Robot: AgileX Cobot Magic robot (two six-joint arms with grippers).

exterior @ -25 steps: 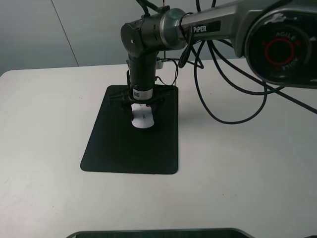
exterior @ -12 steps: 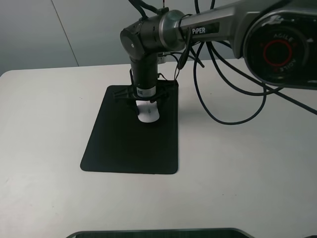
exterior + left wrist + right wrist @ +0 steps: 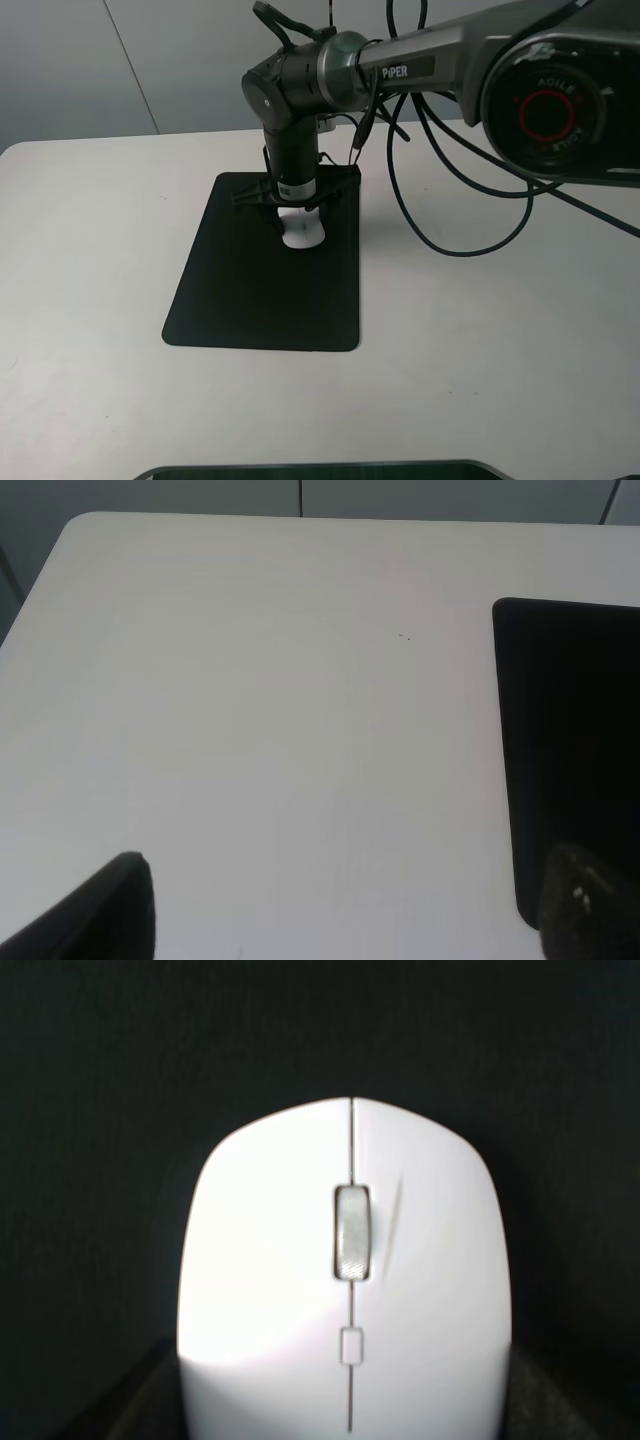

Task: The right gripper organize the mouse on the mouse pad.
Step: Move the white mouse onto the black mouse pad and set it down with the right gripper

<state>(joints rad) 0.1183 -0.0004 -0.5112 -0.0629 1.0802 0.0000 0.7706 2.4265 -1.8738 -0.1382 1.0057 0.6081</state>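
High camera: the right gripper (image 3: pixel 299 213) pointed straight down in the upper middle of the frame, hung from a dark arm (image 3: pixel 440 50) lettered "PiPER" that entered from the upper right. Its two black fingers stood either side of the rear of the mouse (image 3: pixel 302 232). The mouse's white front showed just below the wrist.

The mouse was over the upper right part of the mouse pad (image 3: pixel 260 280), close to the pad's right edge and inside its outline. Whether it rested on the mat or hung just clear of it could not be told.

The pad lay flat on the white table (image 3: pixel 500 330), left of frame centre, long side running top to bottom.

Right wrist camera: the mouse filled most of the view against the black mat, with its grey scroll wheel (image 3: pixel 351 1232) on the centre seam. Blurred dark fingers (image 3: pixel 560 1400) pressed in at both flanks of the shell, so the claw was clamped on the mouse.

Left wrist camera: the left gripper (image 3: pixel 350 920) showed only two dark fingertips, set wide apart, with bare table between them. One edge of the pad lay beside one tip.
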